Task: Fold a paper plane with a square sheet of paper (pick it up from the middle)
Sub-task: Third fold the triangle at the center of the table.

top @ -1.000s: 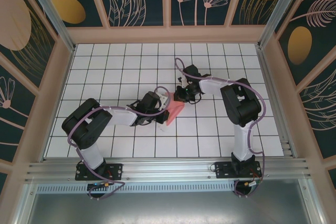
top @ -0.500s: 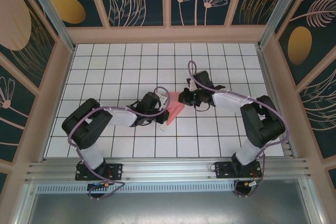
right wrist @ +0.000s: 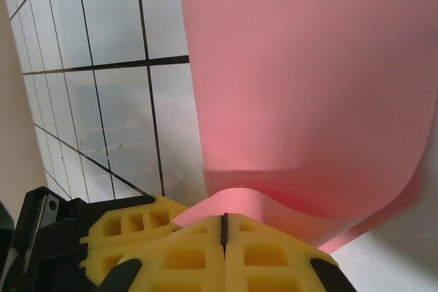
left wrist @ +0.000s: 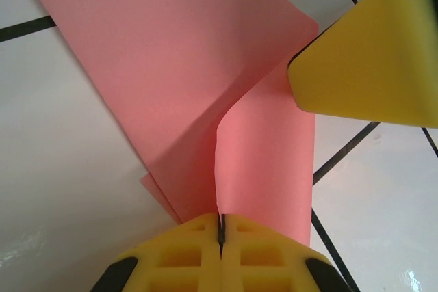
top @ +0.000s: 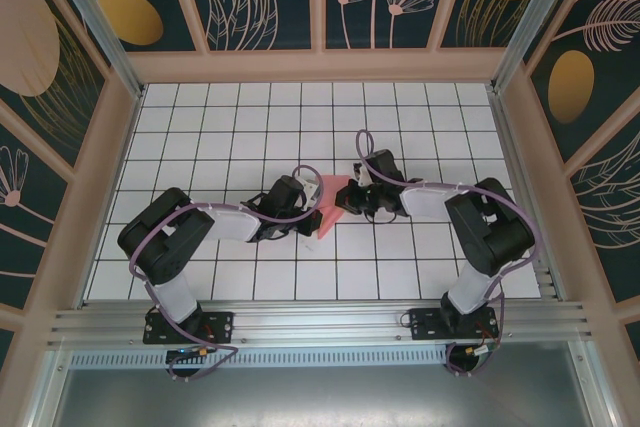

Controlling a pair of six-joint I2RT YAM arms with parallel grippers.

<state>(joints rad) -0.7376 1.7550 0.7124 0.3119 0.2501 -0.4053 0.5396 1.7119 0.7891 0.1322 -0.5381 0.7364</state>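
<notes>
While left gripper (left wrist: 220, 222) and right gripper (right wrist: 224, 222) stand clamped on it, your square sheet of paper (left wrist: 171, 66) shows salmon-pink, folded, bowed.

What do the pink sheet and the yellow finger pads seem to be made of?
Pink sheet: thin matte paper, it seems; it bends in soft curves and holds a fold. Yellow finger pads: probably moulded plastic or firm foam, matte, with square hollows in a grid.
</notes>
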